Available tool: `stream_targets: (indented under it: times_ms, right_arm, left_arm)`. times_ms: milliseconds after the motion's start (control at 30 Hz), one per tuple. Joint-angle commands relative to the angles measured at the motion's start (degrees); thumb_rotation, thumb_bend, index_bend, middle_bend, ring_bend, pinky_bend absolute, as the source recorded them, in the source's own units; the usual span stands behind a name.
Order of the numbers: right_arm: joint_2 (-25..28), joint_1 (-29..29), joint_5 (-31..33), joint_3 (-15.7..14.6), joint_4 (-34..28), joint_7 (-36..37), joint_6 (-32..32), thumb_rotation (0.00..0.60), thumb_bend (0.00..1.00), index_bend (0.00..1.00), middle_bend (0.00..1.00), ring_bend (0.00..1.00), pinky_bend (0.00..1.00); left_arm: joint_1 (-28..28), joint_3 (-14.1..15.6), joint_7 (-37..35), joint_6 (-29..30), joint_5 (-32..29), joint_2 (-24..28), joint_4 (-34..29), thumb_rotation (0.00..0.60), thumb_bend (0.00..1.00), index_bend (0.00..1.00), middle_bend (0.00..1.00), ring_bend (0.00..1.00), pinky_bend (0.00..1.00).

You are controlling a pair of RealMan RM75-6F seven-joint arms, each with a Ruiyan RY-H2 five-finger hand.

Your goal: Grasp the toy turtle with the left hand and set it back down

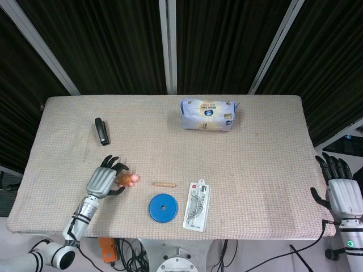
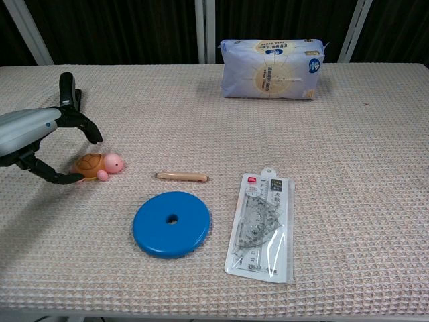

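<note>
Nearest the robot, the blue disc (image 2: pixel 171 224) and the packaged ruler set (image 2: pixel 261 227) lay flat on the table mat (image 2: pixel 362 201), neither in play. One row back, the left hand (image 2: pixel 32 139) was released, fingers spread in an arc over and around the toy turtle (image 2: pixel 95 165); the turtle sat on the mat, pink head pointing toward the wooden stick (image 2: pixel 181 176). The lower fingertip (image 2: pixel 70 178) looked touching or just beside the shell's near edge, couldn't tell which. Main risk as I read it: if that fingertip dragged on withdrawal, it would nudge or flip the turtle, since it's small and light and rounded. A sideways exit toward the stick could also push the turtle into it. A straight lift up and back looked the safe exit. If the turtle was not settled flat, it could rock; from the chest view it seemed upright. Right hand (image 1: pixel 342 191) hung off the table's edge, fingers apart, holding nothing, no collision risk there. Further back, the black clip (image 2: pixel 67 90) sat beyond the left hand, so a retreat toward the robot would lead away from it. The tissue pack (image 2: pixel 271 68) at the far edge was well apart.
</note>
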Motion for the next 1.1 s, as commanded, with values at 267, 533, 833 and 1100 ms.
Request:
stream_targets:
  times_ms: [267, 533, 833, 1100]
  right_arm:
    - [0.1, 0.0, 0.3, 0.1, -0.2, -0.5, -0.1, 0.6, 0.25, 0.0, 0.0, 0.0, 0.0]
    - [0.0, 0.0, 0.8, 0.1, 0.1, -0.4, -0.4, 0.6, 0.25, 0.0, 0.0, 0.0, 0.0]
    - [0.1, -0.1, 0.8, 0.1, -0.1, -0.7, -0.3, 0.6, 0.21, 0.0, 0.0, 0.0, 0.0]
    - [0.1, -0.2, 0.7, 0.2, -0.2, -0.6, -0.1, 0.6, 0.21, 0.0, 0.0, 0.0, 0.0]
  left_arm:
    - [-0.7, -0.3, -0.9, -0.3, 0.0, -2.4, 2.9, 0.6, 0.23, 0.43, 0.41, 0.11, 0.06]
    - [-1.0, -0.8, 1.4, 0.1, -0.8, -4.7, 6.3, 0.6, 0.34, 0.69, 0.66, 0.29, 0.15]
    - [-0.9, -1.0, 3.1, 0.7, -1.3, -5.4, 7.3, 0.6, 0.36, 0.79, 0.78, 0.41, 0.19]
    - [-0.9, 0.1, 1.4, 0.1, 0.1, -2.2, 3.6, 0.6, 0.23, 0.42, 0.46, 0.23, 0.14]
